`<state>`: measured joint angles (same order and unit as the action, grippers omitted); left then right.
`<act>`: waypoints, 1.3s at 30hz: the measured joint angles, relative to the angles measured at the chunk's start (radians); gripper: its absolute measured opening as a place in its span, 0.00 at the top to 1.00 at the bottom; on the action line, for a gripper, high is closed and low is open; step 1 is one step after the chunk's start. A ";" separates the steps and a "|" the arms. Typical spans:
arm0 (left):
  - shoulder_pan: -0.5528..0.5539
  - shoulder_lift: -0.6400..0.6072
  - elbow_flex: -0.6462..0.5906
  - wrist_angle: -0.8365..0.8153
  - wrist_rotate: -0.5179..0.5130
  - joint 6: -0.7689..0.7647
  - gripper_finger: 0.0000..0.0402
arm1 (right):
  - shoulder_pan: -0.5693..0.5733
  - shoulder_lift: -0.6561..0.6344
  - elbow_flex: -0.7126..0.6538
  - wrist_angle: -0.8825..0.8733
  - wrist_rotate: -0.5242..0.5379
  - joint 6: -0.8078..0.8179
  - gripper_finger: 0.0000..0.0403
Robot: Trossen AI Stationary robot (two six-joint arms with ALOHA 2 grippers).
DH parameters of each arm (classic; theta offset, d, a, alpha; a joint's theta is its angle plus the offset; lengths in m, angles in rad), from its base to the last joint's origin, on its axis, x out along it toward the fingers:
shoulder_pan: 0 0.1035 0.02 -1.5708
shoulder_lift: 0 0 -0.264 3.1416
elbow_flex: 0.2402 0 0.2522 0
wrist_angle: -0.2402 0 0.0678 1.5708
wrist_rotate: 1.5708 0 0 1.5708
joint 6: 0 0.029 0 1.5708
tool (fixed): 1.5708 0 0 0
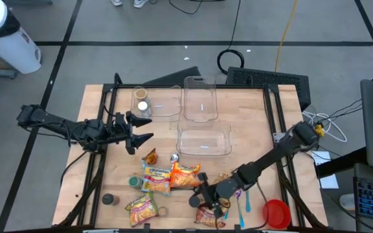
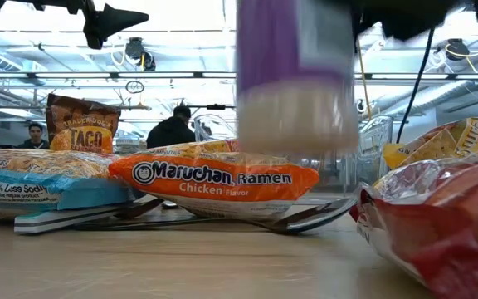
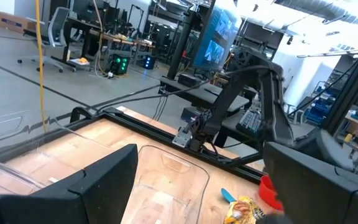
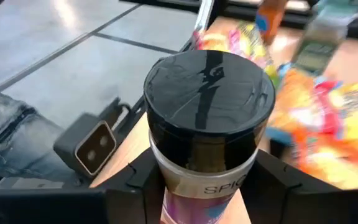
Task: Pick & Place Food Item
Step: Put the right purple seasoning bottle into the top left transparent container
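High view: the right gripper (image 1: 210,199) reached low over the near edge of the table (image 1: 251,116), amid a scatter of snack packets; the spice jar it worked on could not be made out from above. The left gripper (image 1: 142,128) hung with jaws wide apart and empty over the table's left part, near a clear container (image 1: 203,139).

Low view: the spice jar (image 2: 297,79) stood out as a blurred purple and pale column hanging just above an orange Maruchan ramen packet (image 2: 214,178), its base clear of the wood. A red bag (image 2: 438,224) lay on the right, a taco packet (image 2: 81,124) behind on the left, and people stood far back in the room.

Left wrist view: both dark fingers (image 3: 104,180) stood wide apart, with nothing between them, over the clear container (image 3: 166,180).

Right wrist view: the spice jar (image 4: 207,118), black lid toward the camera, sat between the gripper's two fingers (image 4: 138,180), which pressed against its sides below the lid, clenched on it.
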<state>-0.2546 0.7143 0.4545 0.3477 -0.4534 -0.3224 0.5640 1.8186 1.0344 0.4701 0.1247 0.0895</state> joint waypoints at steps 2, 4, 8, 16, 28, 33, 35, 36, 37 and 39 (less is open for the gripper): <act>0.000 0.000 0.000 -0.002 0.000 0.000 0.12 | 0.000 -0.064 0.000 -0.072 0.043 -0.001 0.62; 0.000 0.006 0.000 -0.003 0.000 0.000 0.13 | 0.000 -0.136 0.000 -0.159 0.109 -0.008 0.60; 0.000 0.049 0.000 -0.006 0.001 0.040 0.13 | -0.001 -0.264 -0.001 -0.305 0.257 -0.032 0.60; 0.000 0.214 0.001 0.136 0.007 0.133 0.13 | -0.039 -0.447 -0.088 -0.316 0.426 -0.092 0.63; 0.000 0.571 0.108 0.362 0.131 0.190 0.13 | -0.226 -0.499 -0.154 -0.234 0.322 -0.060 0.62; 0.000 0.735 0.223 0.359 0.132 0.293 0.12 | -0.265 -0.499 -0.155 -0.188 0.232 -0.087 0.62; 0.000 0.789 0.273 0.361 0.132 0.335 0.12 | -0.270 -0.499 -0.155 -0.181 0.220 -0.104 0.63; 0.002 0.812 0.293 0.361 0.132 0.348 0.12 | -0.270 -0.499 -0.155 -0.181 0.212 -0.109 0.63; 0.004 0.835 0.314 0.360 0.131 0.358 0.13 | -0.270 -0.499 -0.155 -0.179 0.212 -0.111 0.63; 0.007 0.875 0.352 0.361 0.131 0.363 0.12 | -0.270 -0.499 -0.155 -0.173 0.211 -0.119 0.63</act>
<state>-0.2478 1.5893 0.8066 0.7090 -0.3222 0.0406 0.2939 1.3201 0.8795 0.2975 0.3355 -0.0298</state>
